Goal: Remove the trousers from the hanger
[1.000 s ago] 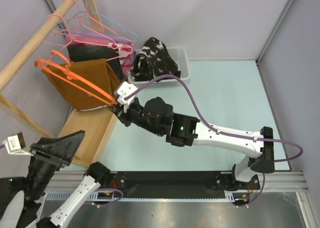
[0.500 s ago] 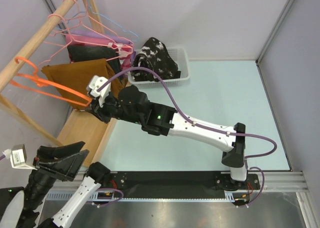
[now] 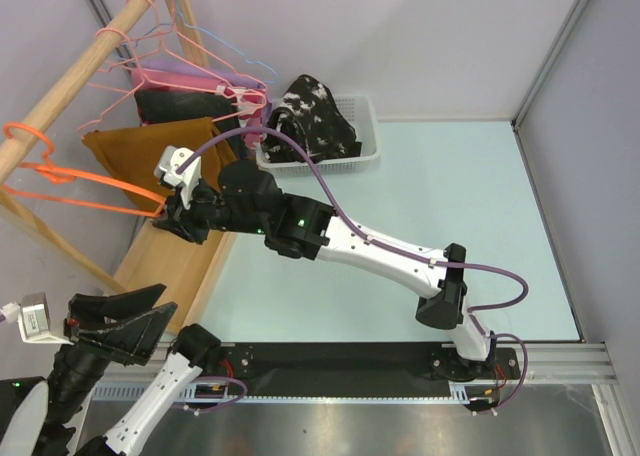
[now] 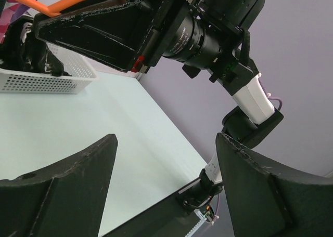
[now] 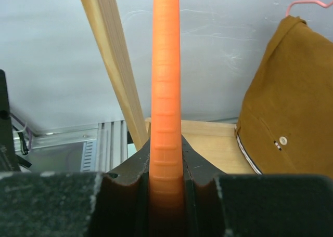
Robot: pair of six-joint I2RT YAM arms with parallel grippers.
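Observation:
The rust-brown trousers (image 3: pixel 140 154) hang folded below the wooden rail (image 3: pixel 70 81); their small button (image 5: pixel 283 140) shows in the right wrist view. An orange hanger (image 3: pixel 70 173) sticks out to their left, its hook near the rail. My right gripper (image 3: pixel 170 216) is shut on the hanger's lower bar (image 5: pixel 165 65), just in front of the brown trousers (image 5: pixel 291 102). The black, white-blotched trousers (image 3: pixel 310 116) lie in a white basket (image 3: pixel 366 146). My left gripper (image 3: pixel 120 321) hangs open at the near left, holding nothing (image 4: pixel 165 141).
Pink and blue hangers (image 3: pixel 160 51) with purple and black clothes (image 3: pixel 180 94) hang further along the rail. A slanted wooden leg (image 5: pixel 117 76) and the rack's wooden base board (image 3: pixel 170 266) lie under the hanger. Walls close the left and right sides.
My right gripper has drawn the orange hanger leftwards, and it now sticks out clear of the brown trousers. The left gripper has shifted only slightly.

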